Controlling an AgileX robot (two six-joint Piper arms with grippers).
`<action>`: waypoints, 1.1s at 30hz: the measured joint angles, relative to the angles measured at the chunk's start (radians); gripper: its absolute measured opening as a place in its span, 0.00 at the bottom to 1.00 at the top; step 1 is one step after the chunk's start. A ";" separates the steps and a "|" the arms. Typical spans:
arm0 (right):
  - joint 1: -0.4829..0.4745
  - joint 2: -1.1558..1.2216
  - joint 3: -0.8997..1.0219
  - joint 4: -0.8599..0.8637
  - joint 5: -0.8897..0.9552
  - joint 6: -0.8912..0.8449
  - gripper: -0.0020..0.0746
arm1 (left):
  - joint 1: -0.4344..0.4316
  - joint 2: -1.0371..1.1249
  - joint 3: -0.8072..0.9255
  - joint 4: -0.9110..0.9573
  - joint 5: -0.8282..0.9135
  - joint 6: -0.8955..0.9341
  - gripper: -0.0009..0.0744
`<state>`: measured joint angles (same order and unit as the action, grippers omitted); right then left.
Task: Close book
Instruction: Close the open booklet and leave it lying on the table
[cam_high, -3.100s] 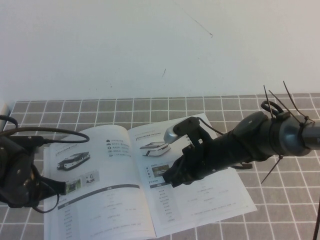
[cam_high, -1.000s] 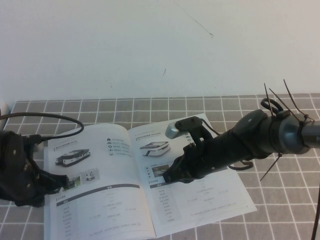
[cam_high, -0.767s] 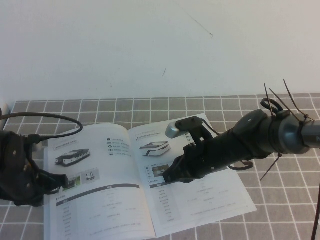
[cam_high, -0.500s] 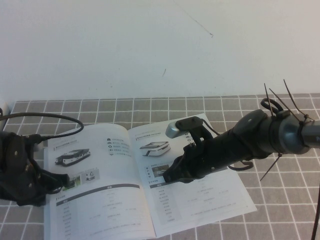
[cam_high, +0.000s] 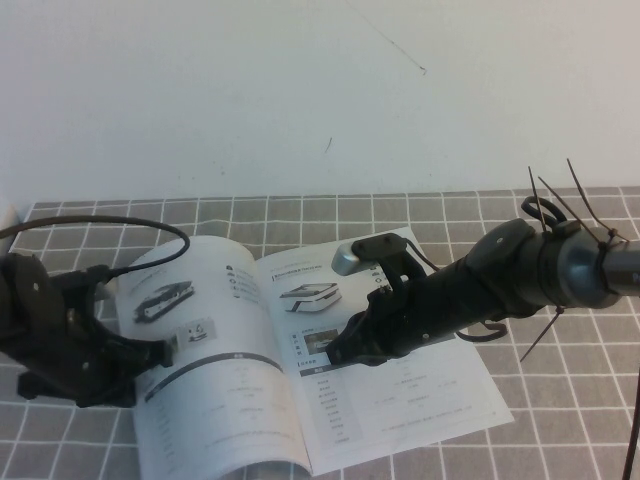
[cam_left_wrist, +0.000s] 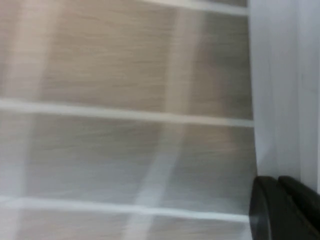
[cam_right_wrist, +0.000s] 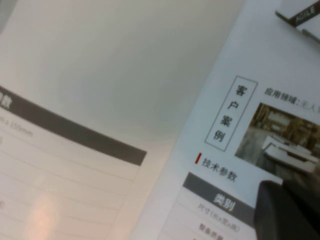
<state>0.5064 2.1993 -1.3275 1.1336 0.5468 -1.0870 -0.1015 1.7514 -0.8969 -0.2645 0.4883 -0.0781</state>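
High view: right hand (cam_high: 338, 352) atop book (cam_high: 420, 390), left hand (cam_high: 165, 350) gripping page (cam_high: 220, 330).

- The book (cam_high: 250, 390): white pages, grey header bands, dark print.
- The surface (cam_high: 570, 400): grey tiles, pale grid lines.
- The left hand (cam_high: 165, 350), at the book's left edge: black.
- The right hand (cam_high: 335, 355), on the right page: black.
- The far wall (cam_high: 200, 90): white.

This looked like a robotics lab bench, not a home: 2 black arms reached over a grey tile-patterned mat (cam_high: 300, 210), with a bare, scuffed white wall (cam_high: 250, 90) well beyond both grippers. The left gripper (cam_high: 165, 350) sat at the outer edge of an open product brochure (cam_high: 420, 390) and the right gripper (cam_high: 335, 352) rested on its other page. Loose cable (cam_high: 130, 225) behind the left gripper and zip ties (cam_high: 560, 200) up the right arm marked a hand-built rig.
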 joint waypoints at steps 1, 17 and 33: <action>0.000 0.000 0.000 0.000 0.000 0.000 0.02 | -0.006 0.004 0.000 -0.075 -0.002 0.051 0.01; -0.002 0.001 0.000 0.000 0.012 0.002 0.02 | -0.035 0.018 -0.167 -0.810 0.210 0.691 0.01; -0.058 -0.146 0.021 -0.509 0.032 0.332 0.02 | -0.035 0.018 -0.192 -1.158 0.379 0.949 0.01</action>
<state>0.4481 2.0533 -1.3067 0.6244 0.5793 -0.7550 -0.1368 1.7693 -1.0885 -1.4230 0.8674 0.8705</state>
